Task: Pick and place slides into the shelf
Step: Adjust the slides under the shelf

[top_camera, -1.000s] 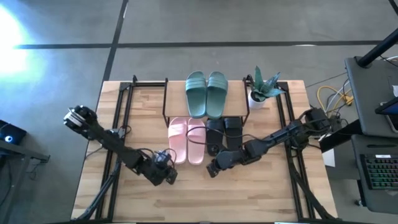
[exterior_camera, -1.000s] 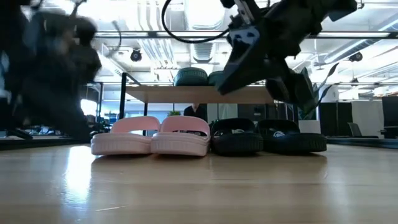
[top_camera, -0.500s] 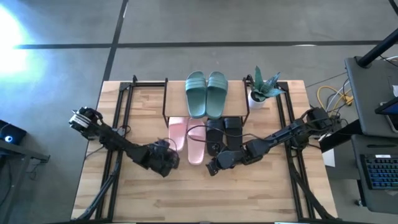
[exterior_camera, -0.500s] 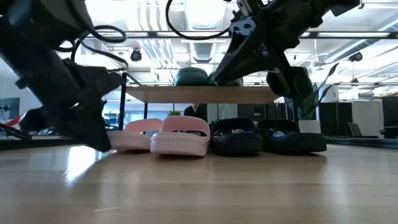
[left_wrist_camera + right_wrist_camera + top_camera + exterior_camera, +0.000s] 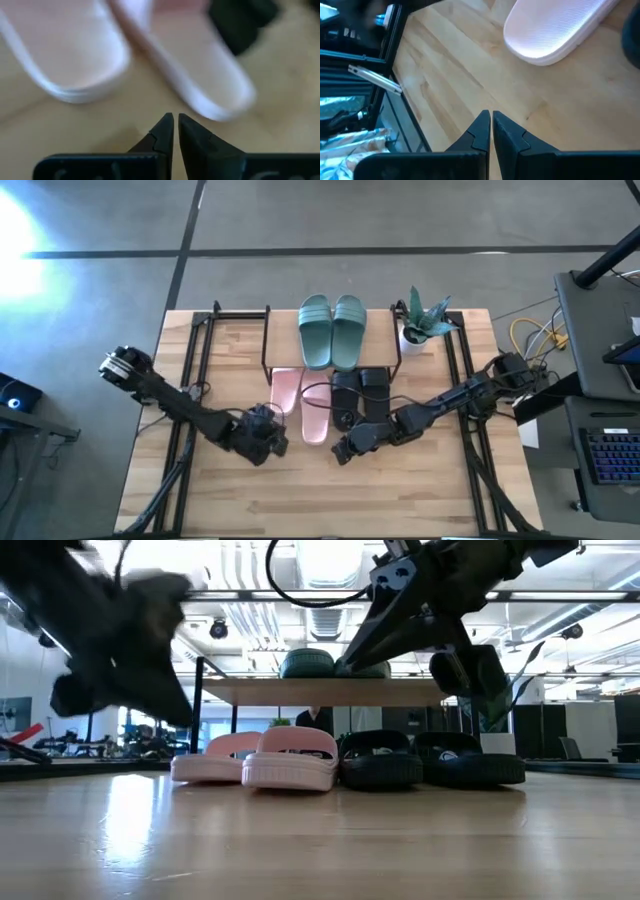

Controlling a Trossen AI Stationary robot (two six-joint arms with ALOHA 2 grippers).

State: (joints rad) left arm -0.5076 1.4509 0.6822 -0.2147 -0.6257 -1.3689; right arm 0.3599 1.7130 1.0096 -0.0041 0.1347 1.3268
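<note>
The teal-green pair (image 5: pixel 332 330) lies on the shelf's top board (image 5: pixel 320 692). The pale pink pair (image 5: pixel 300 402) and the black pair (image 5: pixel 360 395) rest on their soles on the table, toes under the shelf. The left pink slide (image 5: pixel 215 762) lies farther back than the right one (image 5: pixel 295 765). My left gripper (image 5: pixel 277 428) is shut and empty, raised just near of the two pink heels (image 5: pixel 90 75). My right gripper (image 5: pixel 340 453) is shut and empty, hovering above the table near of the black pair, with a pink heel (image 5: pixel 555 30) ahead of it.
A potted plant (image 5: pixel 425 320) stands at the far right beside the shelf. Black frame rails run along the table's left (image 5: pixel 195 360) and right (image 5: pixel 460 370) sides. Bare wood lies along the near edge (image 5: pixel 330 500).
My left gripper has moved a little farther back beside the pink pair. The left pink slide has slid toward the far edge, farther under the shelf, while the right pink slide has stayed. My right gripper has kept still.
</note>
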